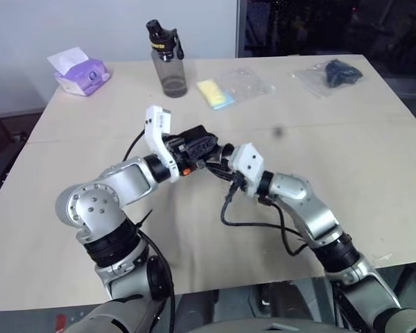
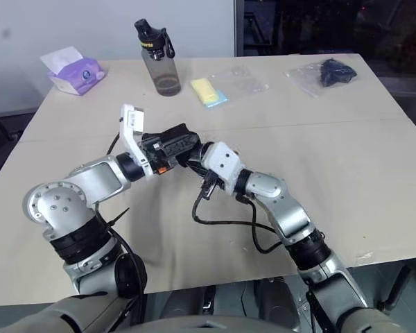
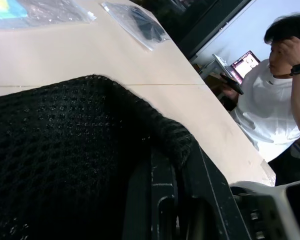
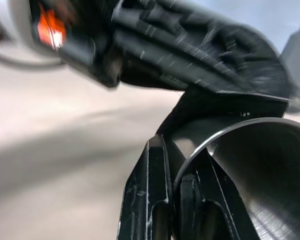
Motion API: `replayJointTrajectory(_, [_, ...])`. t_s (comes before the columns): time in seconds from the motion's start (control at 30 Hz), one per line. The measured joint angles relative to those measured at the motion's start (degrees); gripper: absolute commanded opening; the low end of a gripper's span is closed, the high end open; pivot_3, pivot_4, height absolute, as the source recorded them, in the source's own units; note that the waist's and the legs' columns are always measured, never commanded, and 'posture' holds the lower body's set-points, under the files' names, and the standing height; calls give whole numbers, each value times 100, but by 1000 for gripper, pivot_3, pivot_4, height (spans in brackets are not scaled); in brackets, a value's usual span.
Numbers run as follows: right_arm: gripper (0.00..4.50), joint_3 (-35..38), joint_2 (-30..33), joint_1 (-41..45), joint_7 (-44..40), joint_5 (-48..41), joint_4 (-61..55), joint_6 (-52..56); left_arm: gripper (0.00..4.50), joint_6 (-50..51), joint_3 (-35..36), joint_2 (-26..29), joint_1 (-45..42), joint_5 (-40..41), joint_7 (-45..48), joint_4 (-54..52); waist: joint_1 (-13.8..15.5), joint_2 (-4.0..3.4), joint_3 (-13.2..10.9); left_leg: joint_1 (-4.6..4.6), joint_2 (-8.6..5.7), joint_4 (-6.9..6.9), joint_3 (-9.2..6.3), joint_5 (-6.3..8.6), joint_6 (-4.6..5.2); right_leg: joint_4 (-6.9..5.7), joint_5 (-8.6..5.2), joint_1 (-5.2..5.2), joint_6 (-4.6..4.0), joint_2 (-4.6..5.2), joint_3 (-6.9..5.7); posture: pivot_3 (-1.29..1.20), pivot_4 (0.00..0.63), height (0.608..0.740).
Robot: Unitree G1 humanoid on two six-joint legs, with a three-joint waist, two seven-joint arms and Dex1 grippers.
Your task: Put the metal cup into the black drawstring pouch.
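Jaws clamped both sides: my left gripper [image 1: 206,146] pinches the black pouch [image 3: 65,150], my right gripper [image 4: 182,200] grips the cup [image 4: 260,180] rim, just beside the pouch.

Overall light: even, soft indoor light on the pale table [image 1: 374,173]; the head views are bright and clear
Background: dark window behind the table's far right corner; white wall behind its far left
Shadows: faint soft shadow on the table under the two arms; short weak one beside the bottle [image 1: 168,59]
Glare: dull sheen on the clear plastic bags [image 1: 244,83] at the far side of the table
Right wrist view: motion blur on the table and the other gripper; streaked highlights on black fabric; cup rim [image 4: 240,131] catches a thin bright line
Left wrist view: black pouch [image 3: 65,150] sharp in weave yet dim; person [image 3: 275,100] beyond the table soft
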State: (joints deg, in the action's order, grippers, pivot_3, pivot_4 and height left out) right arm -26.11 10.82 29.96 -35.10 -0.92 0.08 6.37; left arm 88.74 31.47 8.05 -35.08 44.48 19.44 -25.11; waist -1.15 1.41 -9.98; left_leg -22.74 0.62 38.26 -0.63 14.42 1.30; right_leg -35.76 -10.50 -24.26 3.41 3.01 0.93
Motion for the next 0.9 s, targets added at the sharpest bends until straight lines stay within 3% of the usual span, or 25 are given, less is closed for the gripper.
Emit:
replayJointTrajectory(0.13, [27, -254, 75, 316, 576, 1037, 706, -863, 0, 44, 15, -66, 3, 64, -92, 4, 6, 2, -1, -1, -1, -1, 1, -11, -19, 2, 1, -1, -1, 2, 2, 0, 150, 740])
replayJointTrajectory(0.2, [27, -93, -150, 206, 838, 1040, 879, -1081, 0, 63, 88, -114, 3, 124, -117, 0, 19, 6, -2, -3, -1, -6, -3, -17, -29, 4, 1, 0, -2, 3, 0, 0, 150, 740])
replayJointTrajectory(0.33, [27, 713, -1130, -50, 1072, -22, 897, -652, 0, 85, 151, -164, 23, 321, -117, -71, 4, 5, -5, -2, 4, -8, -28, -9, -16, 2, 2, -2, -3, 1, 2, 0, 150, 740])
replayJointTrajectory(0.53, [27, 1654, -1906, -7, 1120, -1681, 826, 397, 0, 36, 163, -144, 162, 497, -167, -129, 24, 3, -6, -2, -2, -6, -55, -7, -12, 0, 3, 2, -5, 5, -10, 0, 150, 740])
replayJointTrajectory(0.8, [27, 2912, -1927, 34, 1796, -4884, 541, 2257, 0, -53, 25, -144, 330, 682, -251, -133, 16, 0, -8, -5, -3, -14, -67, -7, -12, 0, 1, 2, -8, 3, -22, 0, 150, 740])
replayJointTrajectory(0.9, [27, 2994, -1918, 34, 1882, -5256, 459, 2553, 0, -69, -12, -126, 351, 833, -254, -142, -4, -1, -8, -4, -2, -17, -67, -7, -11, -1, -7, 0, -20, -2, -22, 0, 150, 740])
